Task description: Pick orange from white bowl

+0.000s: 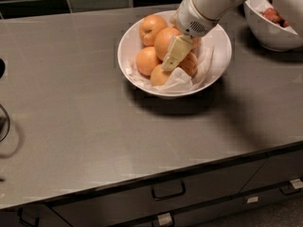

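Observation:
The white bowl (220, 37), lined with crumpled white paper, stands at the back middle of the grey counter and holds several oranges. The round deep-orange orange (164, 41) lies in the middle of the pile. A paler orange (151, 27) with a stem dimple is behind it, and other oranges lie to the left (146, 60), front (157, 75) and right (190, 64). My gripper (173, 56) reaches down into the bowl from the upper right. Its pale tip rests against the right side of the deep-orange orange, between it and the right-hand fruit.
A second white bowl (270, 37) with red fruit pieces stands at the back right, under my arm. A dark tiled wall runs behind the counter. Drawers with handles (168, 191) sit below the front edge. A dark round object (3, 122) shows at the left edge.

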